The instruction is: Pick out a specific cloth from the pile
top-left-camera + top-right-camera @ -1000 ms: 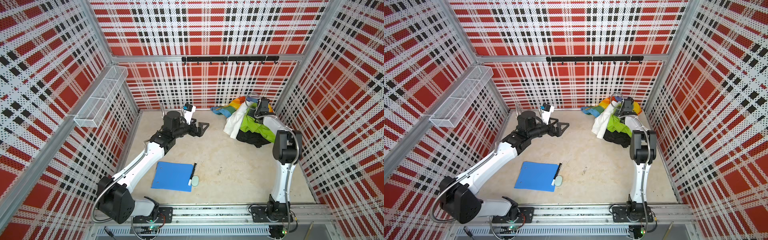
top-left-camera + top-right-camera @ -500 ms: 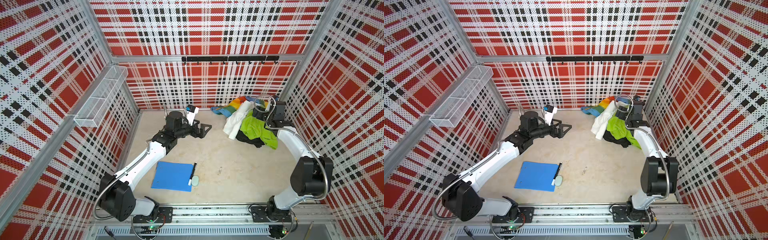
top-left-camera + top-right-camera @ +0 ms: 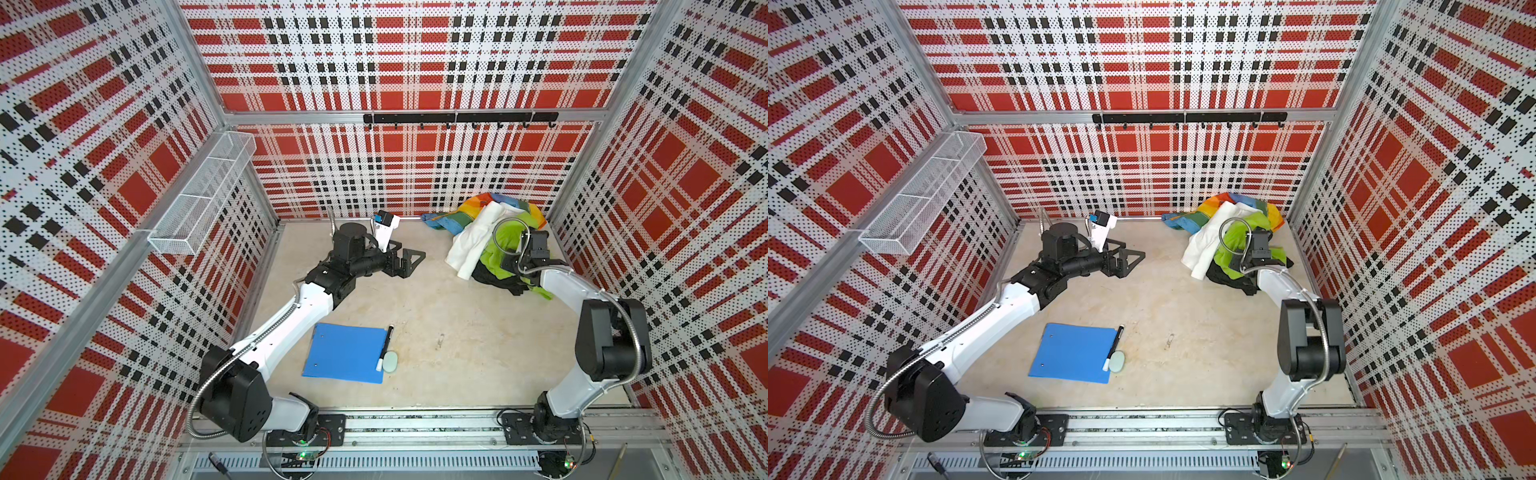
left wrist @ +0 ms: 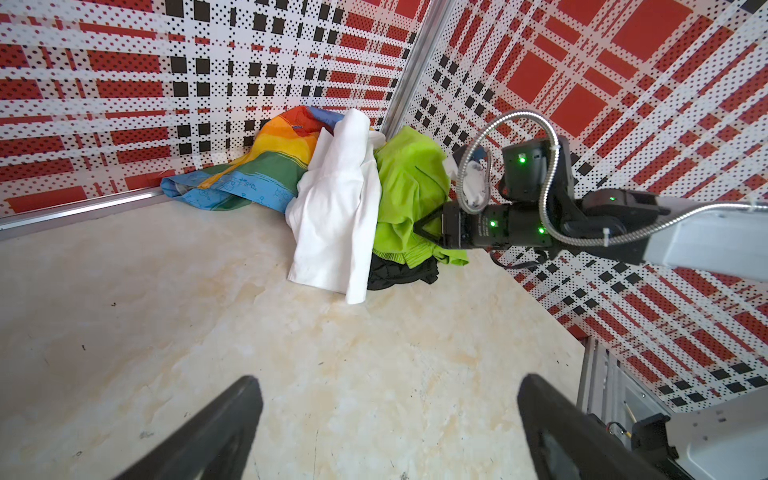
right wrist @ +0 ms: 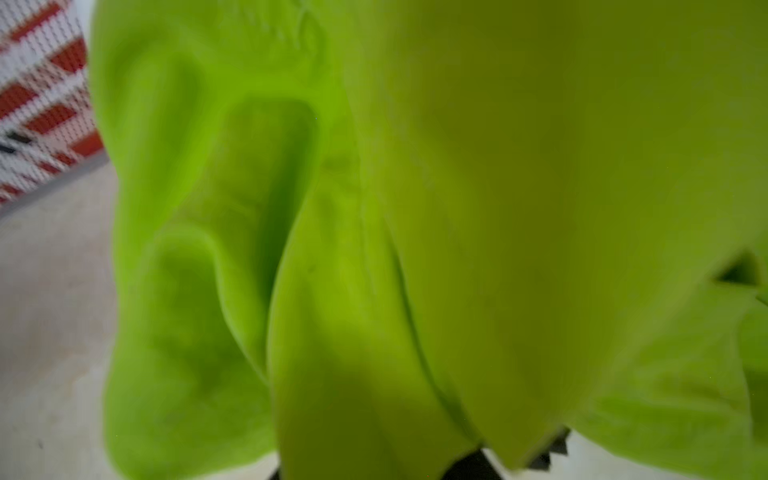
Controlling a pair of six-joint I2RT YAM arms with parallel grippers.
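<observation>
The pile (image 3: 484, 243) is all soft cloth. At its base, the plain black cloth (image 4: 399, 272) is matt and dull. The white cloth (image 4: 332, 216) looks smooth and lightly creased, the lime-green garment (image 4: 411, 187) matt and softly folded, and the rainbow-striped fabric (image 4: 270, 162) thin and printed. The flat blue folder (image 3: 345, 353) looks like smooth plastic with a low sheen. The beige tabletop (image 3: 457, 345) is matt, mottled and scuffed. The plaid wall panels (image 3: 395, 54) are perforated sheet, framed by brushed aluminium bars (image 3: 291, 118). The white wire-mesh basket (image 3: 199, 199) is painted metal. The left arm's white shell (image 3: 291, 320) is glossy plastic, and the ribbed metal conduit (image 4: 515, 113) shines silver.
</observation>
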